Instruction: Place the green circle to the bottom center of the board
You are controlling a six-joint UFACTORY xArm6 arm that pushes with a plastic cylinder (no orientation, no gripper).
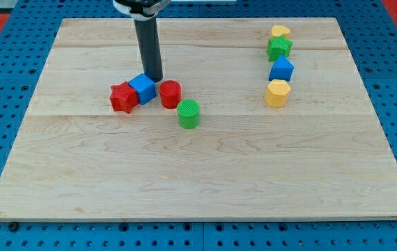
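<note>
My tip (pixel 154 78) is resting on the surface (pixel 198 174) in its upper-left part, well in from the left edge and nearer the top edge than the bottom one. There are no jaws on this arm, only the dark rod (pixel 148 45) coming down from the view's top, so nothing is being held. The tip is sitting just behind the gap between the blue cube (pixel 142 88) and the red cylinder (pixel 170 93), close to both; whether it is touching either I cannot tell. The red star-shaped block (pixel 123 97) is lying against the blue cube on its left side. The green circle (pixel 189 113) is standing just below and to the right of the red cylinder, close to it or touching it, a little left of the surface's centre and well apart from the bottom edge. Near the top-right corner a column of four blocks is running down from the top edge: a yellow block (pixel 280 32), a green star-shaped block (pixel 279 47) just beneath it, a blue block (pixel 281 70) below that, and a yellow hexagonal block (pixel 277 93) lowest in the column.
</note>
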